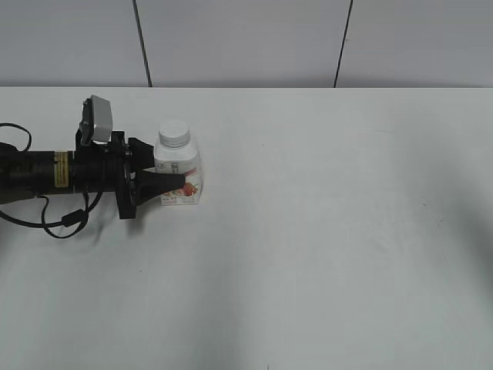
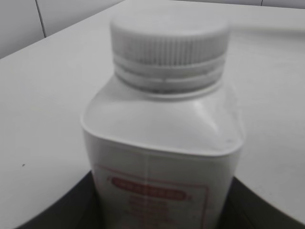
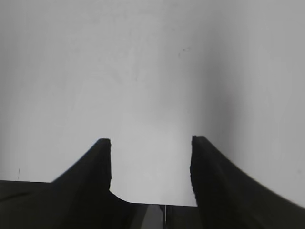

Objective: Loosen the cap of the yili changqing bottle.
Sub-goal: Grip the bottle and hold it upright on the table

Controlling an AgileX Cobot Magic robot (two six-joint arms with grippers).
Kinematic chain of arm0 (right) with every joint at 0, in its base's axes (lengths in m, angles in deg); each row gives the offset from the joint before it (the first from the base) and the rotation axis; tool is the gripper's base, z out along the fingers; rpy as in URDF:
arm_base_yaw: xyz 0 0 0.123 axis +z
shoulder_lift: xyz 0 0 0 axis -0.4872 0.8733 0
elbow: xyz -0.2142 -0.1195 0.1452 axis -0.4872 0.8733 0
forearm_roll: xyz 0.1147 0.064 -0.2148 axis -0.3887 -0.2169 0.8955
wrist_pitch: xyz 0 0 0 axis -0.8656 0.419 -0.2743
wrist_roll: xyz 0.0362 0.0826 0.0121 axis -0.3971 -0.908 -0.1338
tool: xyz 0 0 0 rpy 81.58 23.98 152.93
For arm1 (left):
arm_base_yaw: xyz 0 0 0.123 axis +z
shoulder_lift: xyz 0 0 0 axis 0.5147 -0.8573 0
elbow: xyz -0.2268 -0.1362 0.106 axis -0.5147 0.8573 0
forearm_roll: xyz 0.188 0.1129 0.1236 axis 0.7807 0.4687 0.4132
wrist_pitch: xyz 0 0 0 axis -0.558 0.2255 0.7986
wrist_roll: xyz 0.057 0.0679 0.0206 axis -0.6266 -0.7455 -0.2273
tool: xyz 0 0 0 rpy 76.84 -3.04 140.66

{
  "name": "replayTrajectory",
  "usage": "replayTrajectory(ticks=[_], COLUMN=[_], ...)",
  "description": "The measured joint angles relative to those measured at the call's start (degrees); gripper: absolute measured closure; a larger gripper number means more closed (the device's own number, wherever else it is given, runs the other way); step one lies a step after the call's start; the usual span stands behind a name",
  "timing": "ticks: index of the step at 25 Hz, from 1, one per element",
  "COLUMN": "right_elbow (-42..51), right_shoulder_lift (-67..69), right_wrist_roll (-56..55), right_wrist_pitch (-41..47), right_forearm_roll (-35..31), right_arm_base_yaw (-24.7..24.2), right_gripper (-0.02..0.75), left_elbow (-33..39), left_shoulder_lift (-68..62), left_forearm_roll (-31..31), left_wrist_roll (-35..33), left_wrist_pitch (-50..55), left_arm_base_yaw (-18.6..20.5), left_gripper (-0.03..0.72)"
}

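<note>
The yili changqing bottle [image 1: 179, 173], squat and white with a squarish body and a red strawberry label, stood upright nearer the table's [image 1: 331, 231] far left corner, its ribbed white cap [image 1: 174, 133] seated on the neck. The left gripper [image 1: 166, 176] held the bottle's body between its closed fingers, while the right gripper [image 3: 150, 157] hovered over bare table, fingers spread and holding nothing.

A white table [image 1: 347, 231] is filling most of the exterior view. Behind it, a pale grey panelled wall [image 1: 246, 38] is showing dark seams.
</note>
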Motion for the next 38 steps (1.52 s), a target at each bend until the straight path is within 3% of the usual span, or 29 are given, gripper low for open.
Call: replayTrajectory(ticks=[14, 21, 29, 38], right_elbow=[-27.35, -39.07, -45.75, -50.96], right_shoulder_lift=[37.22, 47.38, 54.06, 58.60], right_wrist_roll=[0.03, -0.03, -1.38, -2.60], right_wrist_pitch=[5.25, 5.31, 5.42, 5.54], right_forearm_roll=[-0.21, -0.47, -0.47, -2.81], right_arm_base_yaw=[0.00, 1.03, 9.95, 23.46], right_gripper=[0.310, 0.310, 0.310, 0.310], left_elbow=[-0.21, -0.28, -0.39, -0.45], left_shoulder_lift=[0.00, 0.00, 0.00, 0.05], left_forearm_roll=[0.04, 0.20, 0.93, 2.50], left_wrist_roll=[3.43, 3.60, 3.66, 3.66], left_wrist_pitch=[0.10, 0.05, 0.11, 0.05], left_arm_base_yaw=[-0.23, -0.23, -1.10, -7.45], left_gripper=[0.323, 0.325, 0.326, 0.328])
